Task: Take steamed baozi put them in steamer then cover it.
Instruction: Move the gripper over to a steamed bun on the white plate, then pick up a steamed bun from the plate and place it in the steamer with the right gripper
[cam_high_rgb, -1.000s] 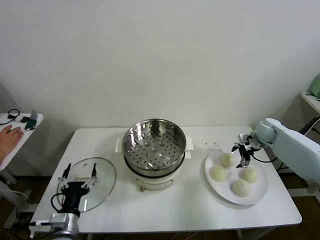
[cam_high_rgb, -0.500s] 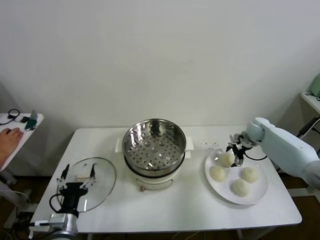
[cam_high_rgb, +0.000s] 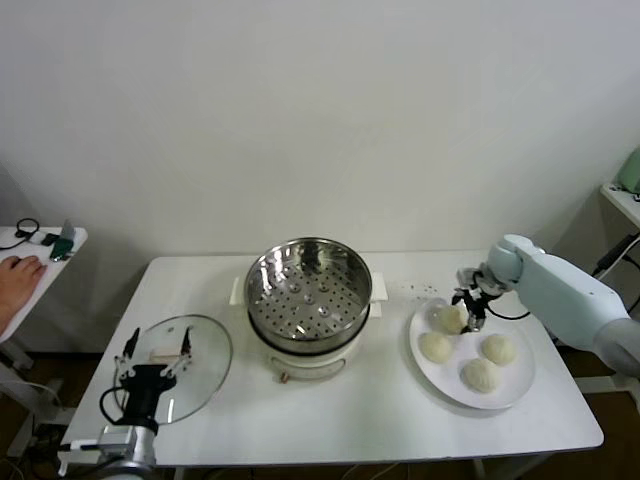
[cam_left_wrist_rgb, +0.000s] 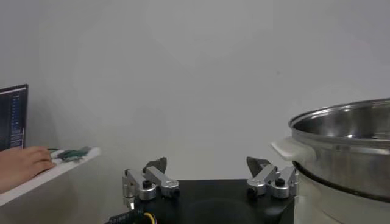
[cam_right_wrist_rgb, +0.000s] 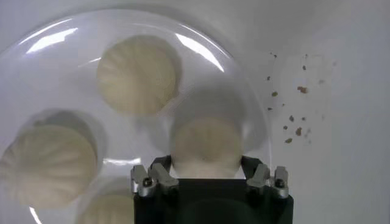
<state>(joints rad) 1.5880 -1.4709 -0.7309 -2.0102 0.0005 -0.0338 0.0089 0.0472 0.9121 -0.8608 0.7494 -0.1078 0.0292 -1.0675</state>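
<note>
Right wrist view: right claw (cam_right_wrist_rgb: 207, 173) pinches a baozi (cam_right_wrist_rgb: 207, 149) on the plate (cam_right_wrist_rgb: 42, 79).

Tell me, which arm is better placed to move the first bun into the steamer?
The right. Its gripper already straddles one baozi on the plate; the steamer holds none yet. The left gripper hangs open over the glass lid, across the table.

Four cream-white steamed baozi (cam_high_rgb: 438, 346) with faintly pleated tops on a white plate (cam_high_rgb: 517, 385); shiny steel steamer (cam_high_rgb: 308, 285), its floor dotted with holes, on a white base; clear glass lid (cam_high_rgb: 205, 357); white desk (cam_high_rgb: 370, 420) flecked with brown crumbs (cam_right_wrist_rgb: 292, 119).
</note>
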